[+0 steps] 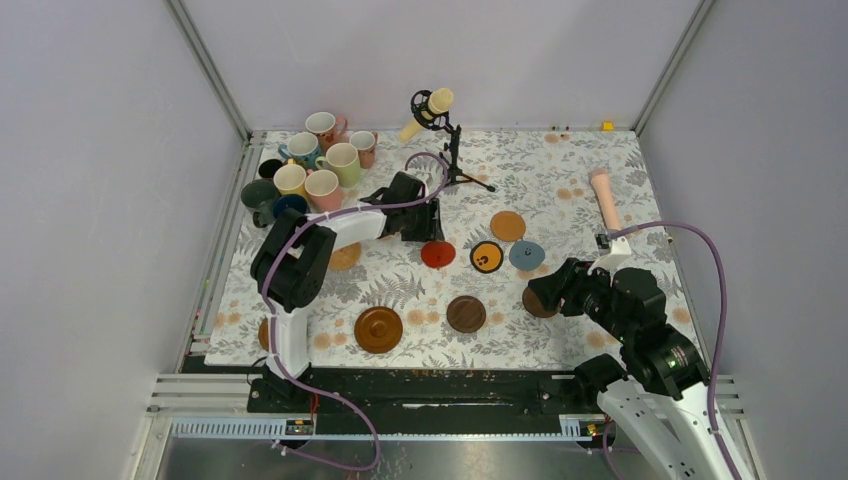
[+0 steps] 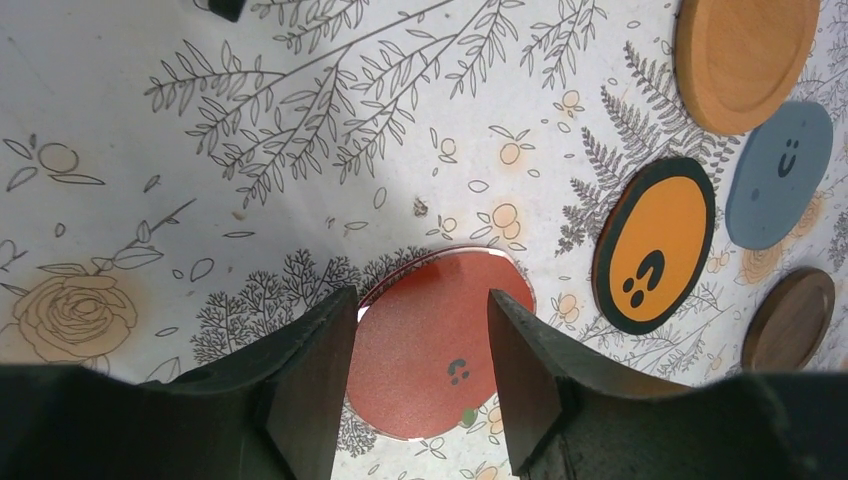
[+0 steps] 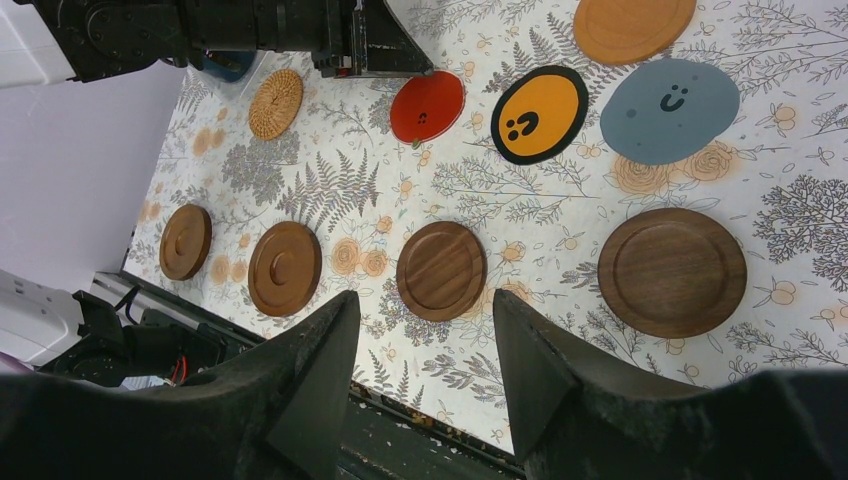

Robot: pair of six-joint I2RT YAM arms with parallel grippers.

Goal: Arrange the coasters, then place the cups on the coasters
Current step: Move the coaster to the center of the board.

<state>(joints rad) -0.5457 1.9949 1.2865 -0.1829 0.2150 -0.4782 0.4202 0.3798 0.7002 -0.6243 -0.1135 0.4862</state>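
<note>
Left wrist view: the left gripper [image 2: 418,302] has its jaws spread, and the red coaster [image 2: 440,350] lies flat on the flowered cloth [image 2: 250,150] in the gap between them, its edges passing behind both fingers; nothing is pinched. To its right lie the black-rimmed orange coaster [image 2: 655,245], the grey-blue coaster [image 2: 780,175] and a tan wooden coaster [image 2: 745,60].

Right wrist view: the right gripper [image 3: 423,300] also has its jaws spread and holds nothing. A dark wooden coaster [image 3: 441,270] shows in the gap beyond the fingertips, apart from them; a larger dark coaster [image 3: 672,272] lies to the right. This view alone shows a woven cork coaster [image 3: 275,103] whole, together with two brown discs [image 3: 285,268] near the table's front edge.

Top view: only here are the cups [image 1: 310,165] all seen, clustered at the far left corner, none on a coaster.
</note>
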